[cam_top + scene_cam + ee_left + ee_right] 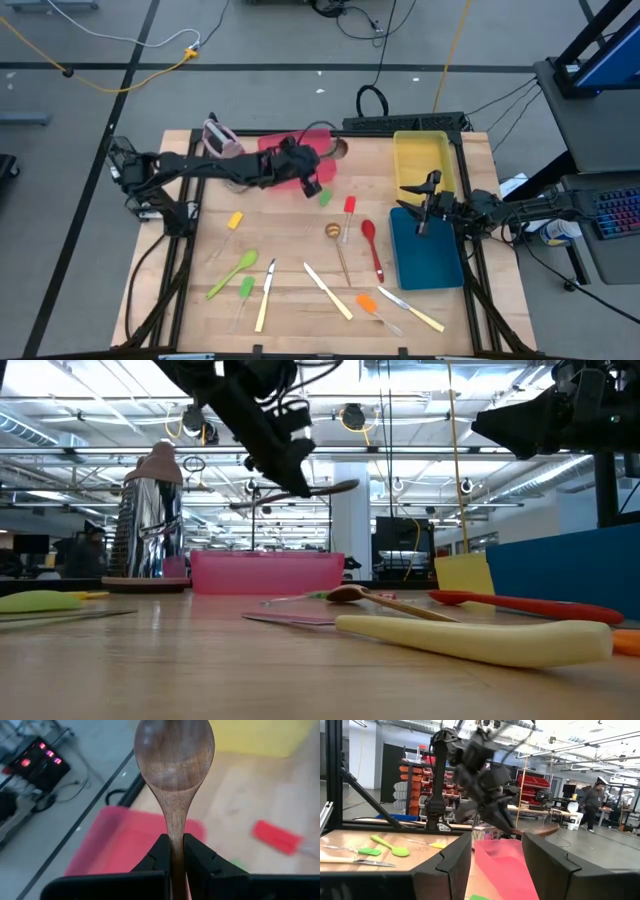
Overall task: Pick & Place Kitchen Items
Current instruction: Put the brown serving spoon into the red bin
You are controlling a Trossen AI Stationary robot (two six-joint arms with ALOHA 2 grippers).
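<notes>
My left gripper (310, 165) is shut on a dark wooden spoon (174, 765) above the red tray (300, 150) at the table's far middle. The low view shows the spoon (315, 490) held high above that tray (265, 572). My right gripper (497, 862) is open and empty over the far end of the blue tray (425, 250), beside the yellow tray (425, 155). Other utensils lie flat on the table: a wooden spoon (338, 240), a red spoon (372, 245), a green spoon (235, 270), a red spatula (349, 205) and cream-handled knives (328, 290). My left gripper pinches the wooden spoon's handle (174, 832) between its two fingers (160, 855), a short way behind the bowl. The fingers lie along the handle, and the bowl (174, 755) sticks out ahead of them, hollow side up. The spoon is lifted clear, roughly level, above the red tray.
A pink-and-grey upright container (220, 140) stands at the far left, beside the red tray. An orange spatula (368, 303), a green spatula (245, 290) and a yellow spatula (235, 220) lie on the near half. A person (592, 802) stands in the room beyond.
</notes>
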